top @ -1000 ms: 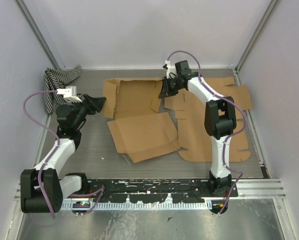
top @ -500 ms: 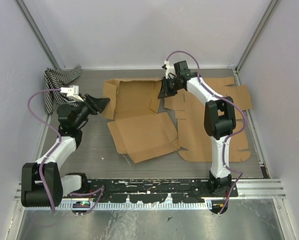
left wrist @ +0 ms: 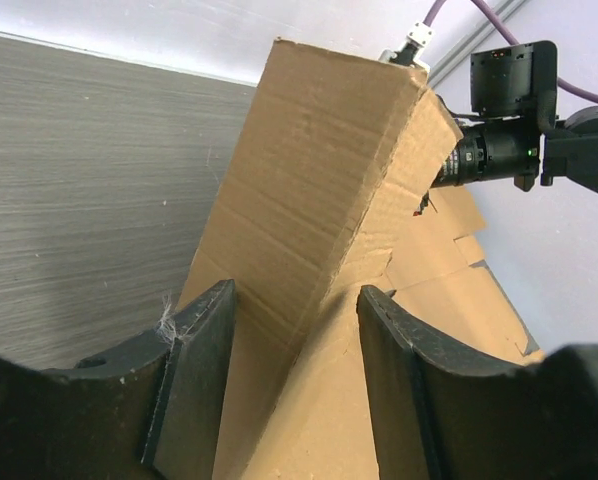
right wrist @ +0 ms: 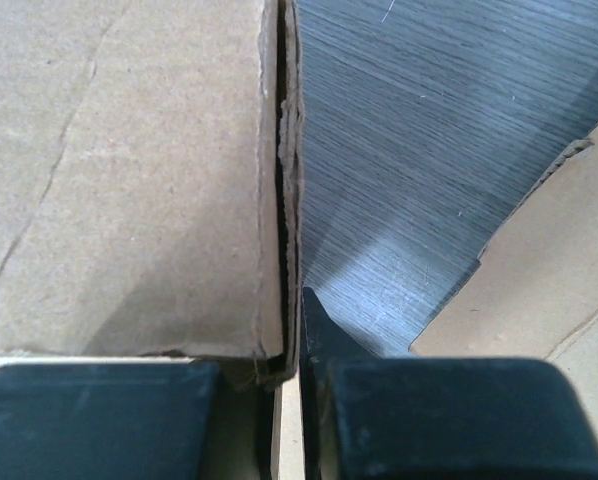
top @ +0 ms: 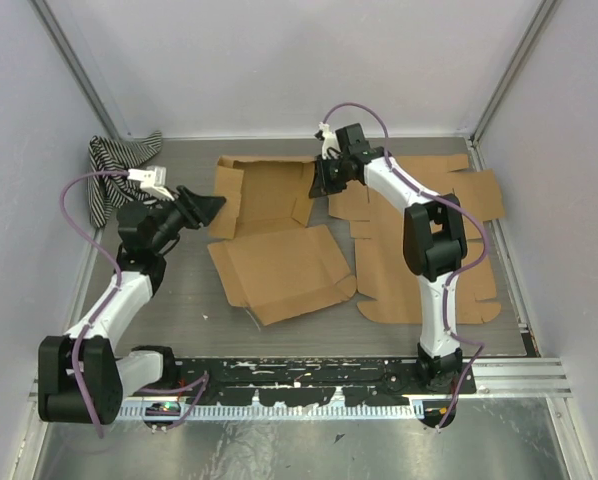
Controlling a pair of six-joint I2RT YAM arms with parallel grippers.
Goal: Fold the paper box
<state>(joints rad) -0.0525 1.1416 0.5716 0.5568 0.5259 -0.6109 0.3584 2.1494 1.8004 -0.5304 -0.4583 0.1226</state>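
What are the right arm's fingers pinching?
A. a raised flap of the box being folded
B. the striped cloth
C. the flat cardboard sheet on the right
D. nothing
A: the right wrist view shows the right fingers shut on the thin edge of the box flap, at the box's right side in the overhead view.

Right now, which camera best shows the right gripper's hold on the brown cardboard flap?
The right wrist view: the right gripper is clamped on the edge of the brown cardboard flap, close up. The top view shows only where it grips; the left wrist view has it hidden behind the cardboard.
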